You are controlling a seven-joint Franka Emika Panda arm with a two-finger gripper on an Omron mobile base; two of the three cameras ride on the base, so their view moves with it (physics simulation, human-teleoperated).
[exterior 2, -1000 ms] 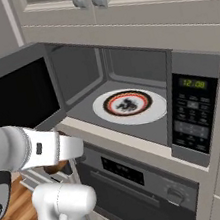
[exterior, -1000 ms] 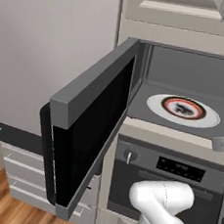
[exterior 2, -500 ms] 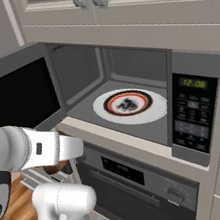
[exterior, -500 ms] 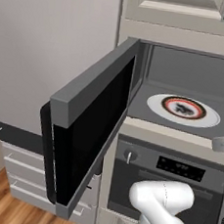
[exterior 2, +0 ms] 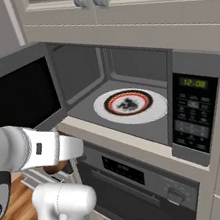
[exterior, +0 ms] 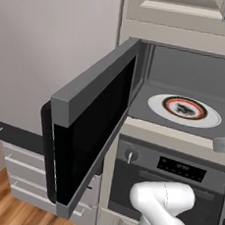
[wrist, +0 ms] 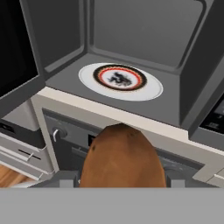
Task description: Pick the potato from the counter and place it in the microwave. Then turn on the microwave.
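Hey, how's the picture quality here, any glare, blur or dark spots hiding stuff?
Left base view: sharp, even light, no glare on the microwave door glass. Right base view: the cavity's back is shaded, the plate readable. Hand view: the potato looms close, slightly soft.

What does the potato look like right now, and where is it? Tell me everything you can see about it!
The potato is a smooth brown oval lump with a slightly lighter, orange-tinged surface. In the hand view it sits big and close, held between the gripper fingers, whose grey tips show at either side of it. It is outside the open microwave, in front of and below the white plate with its red-and-black ring. It touches nothing but the gripper.
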